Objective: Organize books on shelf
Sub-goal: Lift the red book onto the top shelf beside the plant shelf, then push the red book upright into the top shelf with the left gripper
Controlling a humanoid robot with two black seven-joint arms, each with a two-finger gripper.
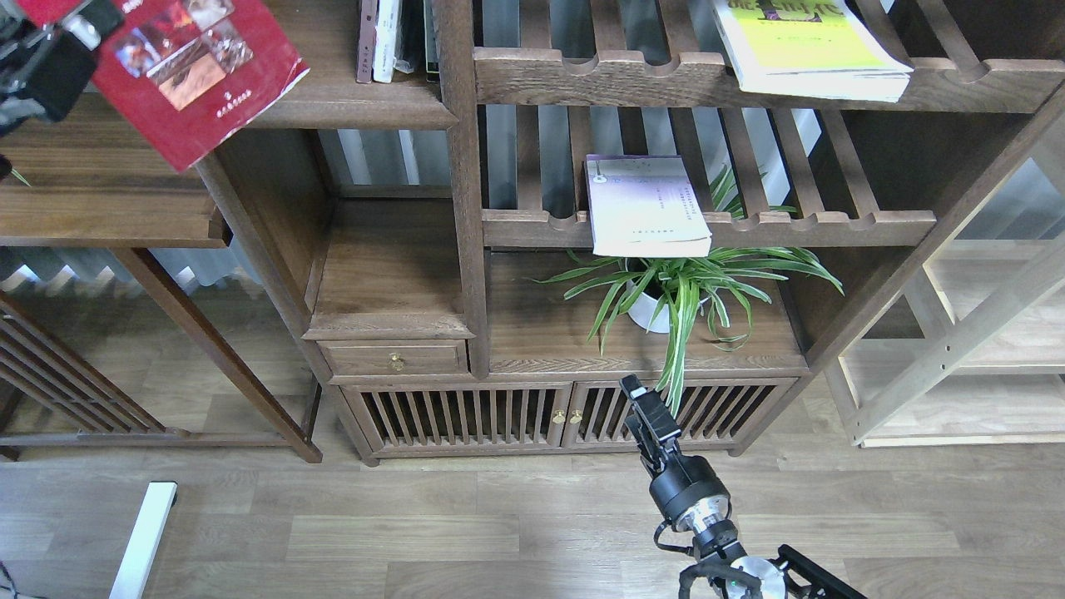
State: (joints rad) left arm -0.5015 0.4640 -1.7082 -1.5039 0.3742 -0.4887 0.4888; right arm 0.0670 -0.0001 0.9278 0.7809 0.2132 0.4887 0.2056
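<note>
At the upper left corner of the view our left gripper (79, 21) is clamped on the dark red book (200, 71), holding it tilted in the air so that its lower corner hangs over the left end of the shelf (333, 104), the solid board with the rounded front edge. The cover with its small photos faces us, and the upper part of the book is cut off by the top of the view. Whether the book touches the board we cannot tell.

At the right end of that shelf, against the bookcase upright, a few thin books (383, 42) stand on edge. On the top slatted rack (632, 79) to the right the yellow-green book (811, 50) lies flat, its near edge hanging over the front rail. On the rack below, the white-lavender book (645, 204) also lies flat and overhangs the front rail, just above a potted plant (682, 287) that stands on the lower board.

Our right gripper (649, 412) is low, in front of the slatted cabinet doors (466, 416), well apart from every book. It holds nothing, and it is seen end-on and dark, so we cannot tell whether its jaws are apart or together.
</note>
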